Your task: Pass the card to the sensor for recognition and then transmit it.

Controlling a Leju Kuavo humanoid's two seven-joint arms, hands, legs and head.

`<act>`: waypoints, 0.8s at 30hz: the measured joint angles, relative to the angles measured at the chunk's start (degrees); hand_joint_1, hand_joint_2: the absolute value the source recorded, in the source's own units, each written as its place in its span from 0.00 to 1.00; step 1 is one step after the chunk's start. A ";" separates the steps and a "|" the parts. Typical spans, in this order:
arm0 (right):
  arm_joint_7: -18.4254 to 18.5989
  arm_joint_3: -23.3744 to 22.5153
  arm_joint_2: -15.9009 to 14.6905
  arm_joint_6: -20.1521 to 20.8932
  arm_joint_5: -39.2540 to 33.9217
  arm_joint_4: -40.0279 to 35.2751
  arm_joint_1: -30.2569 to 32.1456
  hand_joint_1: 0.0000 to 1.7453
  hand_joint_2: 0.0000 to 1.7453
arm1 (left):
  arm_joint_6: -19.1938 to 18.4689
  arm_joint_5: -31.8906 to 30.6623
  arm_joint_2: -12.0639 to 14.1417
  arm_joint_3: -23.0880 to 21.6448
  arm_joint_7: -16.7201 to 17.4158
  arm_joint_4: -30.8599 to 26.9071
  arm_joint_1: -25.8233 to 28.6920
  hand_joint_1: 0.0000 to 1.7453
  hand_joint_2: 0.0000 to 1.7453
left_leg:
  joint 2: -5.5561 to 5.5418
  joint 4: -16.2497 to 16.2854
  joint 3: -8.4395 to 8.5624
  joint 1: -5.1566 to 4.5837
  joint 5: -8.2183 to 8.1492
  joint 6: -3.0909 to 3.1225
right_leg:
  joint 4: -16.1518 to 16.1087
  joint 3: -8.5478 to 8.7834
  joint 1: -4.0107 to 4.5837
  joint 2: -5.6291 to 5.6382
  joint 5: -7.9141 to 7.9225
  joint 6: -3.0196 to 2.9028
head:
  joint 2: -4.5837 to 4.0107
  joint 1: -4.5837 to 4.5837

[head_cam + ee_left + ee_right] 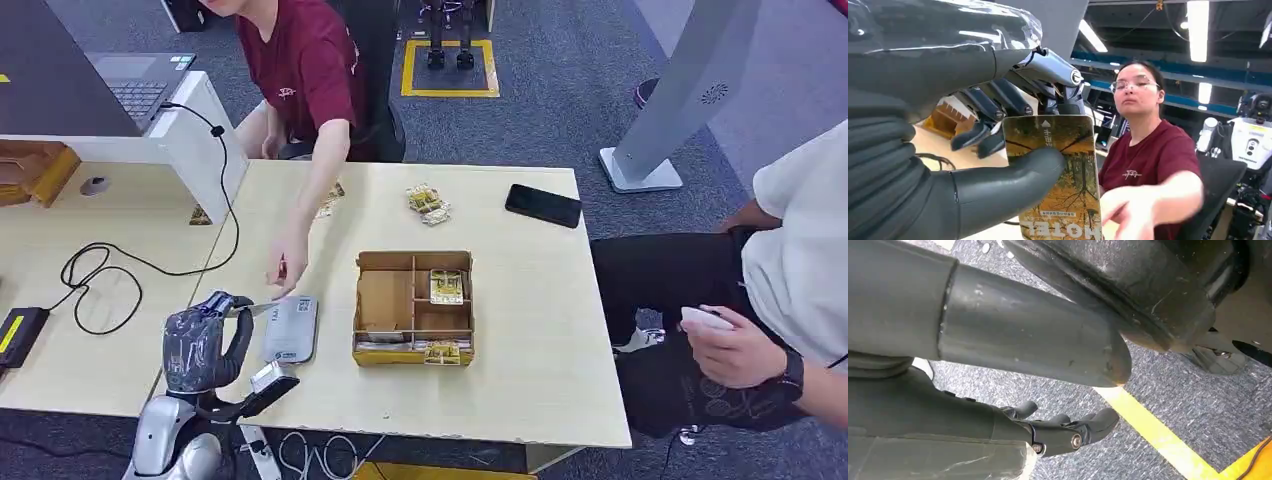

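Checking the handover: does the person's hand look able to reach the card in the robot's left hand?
Probably yes: the person's hand is stretched out just beside the card pinched in the left hand, nothing between them.

Pale wood counter point(520, 390) bearing a compartmented cardboard box point(413, 307) at centre, a black phone point(543, 205) near the far right edge, and small packets point(428, 203) between them. A black cable point(100, 275) loops at left beside a laptop point(140, 85). Person in maroon shirt point(305, 70) seated behind.
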 joint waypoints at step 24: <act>1.31 -0.13 1.46 -3.24 -1.73 0.00 0.12 0.00 0.00 | -28.81 46.69 -0.72 -4.00 16.61 -0.11 -3.73 1.00 1.00 | 0.03 0.00 0.01 0.01 0.00 0.00 | 0.00 -0.01 0.00 0.02 0.01 -0.01 | -0.02 -0.02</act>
